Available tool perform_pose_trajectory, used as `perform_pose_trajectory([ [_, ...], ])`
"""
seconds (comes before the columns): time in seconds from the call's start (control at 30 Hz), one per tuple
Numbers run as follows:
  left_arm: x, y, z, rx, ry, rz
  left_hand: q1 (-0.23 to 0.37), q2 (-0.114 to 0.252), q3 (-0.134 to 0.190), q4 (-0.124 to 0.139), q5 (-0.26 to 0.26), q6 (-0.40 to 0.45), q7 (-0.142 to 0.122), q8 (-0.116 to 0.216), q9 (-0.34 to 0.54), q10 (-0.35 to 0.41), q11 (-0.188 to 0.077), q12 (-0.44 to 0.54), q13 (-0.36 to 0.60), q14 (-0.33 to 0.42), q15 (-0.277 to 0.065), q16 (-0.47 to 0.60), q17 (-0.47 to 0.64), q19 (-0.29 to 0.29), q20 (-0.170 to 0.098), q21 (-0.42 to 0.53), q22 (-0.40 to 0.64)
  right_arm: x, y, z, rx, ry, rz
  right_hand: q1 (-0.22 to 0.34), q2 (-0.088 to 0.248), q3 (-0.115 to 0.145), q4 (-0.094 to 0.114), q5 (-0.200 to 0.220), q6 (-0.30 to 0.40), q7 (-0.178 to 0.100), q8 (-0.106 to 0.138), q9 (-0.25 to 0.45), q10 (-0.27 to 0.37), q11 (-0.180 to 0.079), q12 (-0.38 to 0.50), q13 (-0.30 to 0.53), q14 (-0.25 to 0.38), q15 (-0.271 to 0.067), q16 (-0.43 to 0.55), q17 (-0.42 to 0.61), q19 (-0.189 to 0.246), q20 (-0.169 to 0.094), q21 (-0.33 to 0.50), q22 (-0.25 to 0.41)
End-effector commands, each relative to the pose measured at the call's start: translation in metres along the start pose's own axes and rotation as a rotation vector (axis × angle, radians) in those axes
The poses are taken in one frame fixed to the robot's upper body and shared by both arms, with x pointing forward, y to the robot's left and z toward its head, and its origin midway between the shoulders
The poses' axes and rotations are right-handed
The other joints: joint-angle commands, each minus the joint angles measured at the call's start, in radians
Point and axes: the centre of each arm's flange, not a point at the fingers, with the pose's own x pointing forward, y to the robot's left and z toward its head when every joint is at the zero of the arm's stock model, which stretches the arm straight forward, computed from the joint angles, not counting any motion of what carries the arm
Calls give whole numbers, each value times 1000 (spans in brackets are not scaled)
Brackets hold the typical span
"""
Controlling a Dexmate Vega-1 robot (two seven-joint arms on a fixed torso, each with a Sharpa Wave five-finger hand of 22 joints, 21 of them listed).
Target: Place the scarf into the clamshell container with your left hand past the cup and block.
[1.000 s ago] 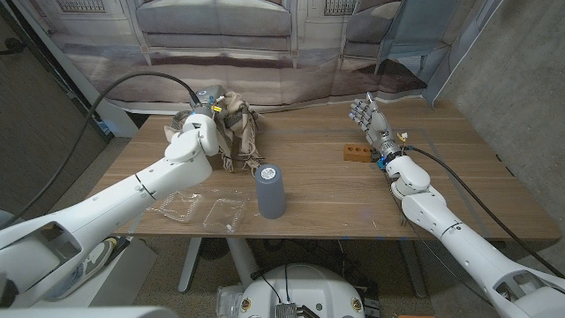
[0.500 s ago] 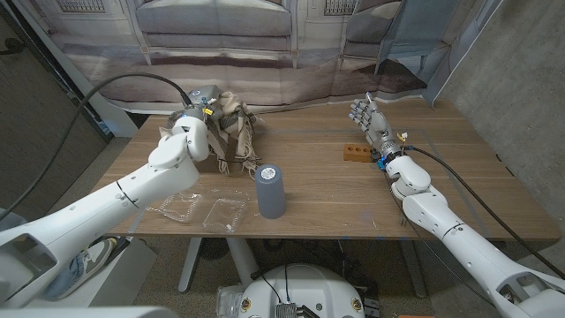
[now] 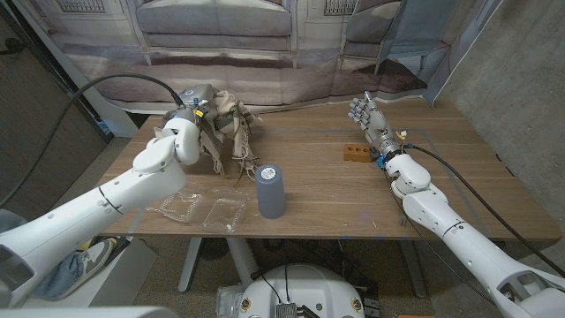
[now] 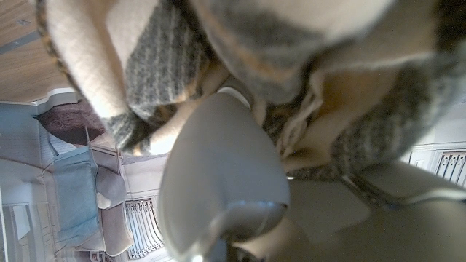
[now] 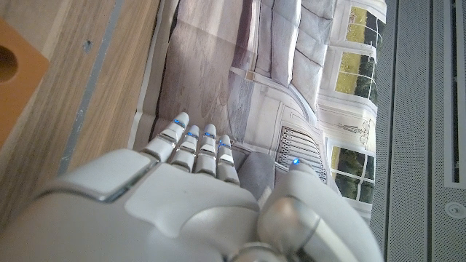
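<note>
My left hand [image 3: 188, 122] grips a beige and grey plaid scarf [image 3: 228, 126] at the table's far left, and the fringed end hangs down toward the wood. In the left wrist view the scarf [image 4: 218, 51] is bunched over my fingers [image 4: 218, 167]. A clear clamshell container [image 3: 210, 211] lies open near the front edge, left of a tall grey-blue cup [image 3: 269, 190]. A small wooden block [image 3: 355, 154] sits right of centre. My right hand [image 3: 367, 119] is held level just behind the block with its fingers apart, holding nothing; its back [image 5: 175, 204] and the block's corner [image 5: 14, 73] show in the right wrist view.
The wooden table [image 3: 318, 199] has bare wood between the cup and the block and along the right side. A black cable [image 3: 132, 81] arcs over my left arm. A printed backdrop [image 3: 265, 35] hangs behind the far edge.
My left arm has swung toward the left with the scarf, pulling it up so its hanging ends are spread further apart. The right hand, cup, block and container have not moved.
</note>
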Motion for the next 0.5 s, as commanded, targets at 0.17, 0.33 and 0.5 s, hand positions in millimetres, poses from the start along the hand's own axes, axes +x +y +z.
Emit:
perform_pose_trajectory([
  [0.17,-6,19,3,3,-68,40,21,36,74,8,15,35,26,7,4,17,-7,-3,9,128,-223,5,39,138,-187,16,0,2,1,-1,1,3,-4,-2,11,-2,2,-3,11,3,-2,3,7,-1,-5,6,6,-1,0,3,4,2,-2,4],
  [0.33,-11,24,0,-11,-75,38,17,34,75,9,15,38,23,8,3,20,-8,-4,14,129,-224,4,42,134,-187,23,-1,1,2,-1,0,0,-3,-2,11,-3,2,-3,11,3,-2,3,6,-2,-6,6,6,-2,0,3,5,1,-2,4],
  [0.5,-18,30,-3,-17,-73,64,15,33,79,9,15,37,25,8,2,20,-7,-7,19,130,-224,2,46,132,-188,32,-3,1,4,2,-7,-6,4,-2,11,-3,1,-3,11,3,-2,3,7,-1,-5,6,6,-1,0,3,5,2,-3,4],
])
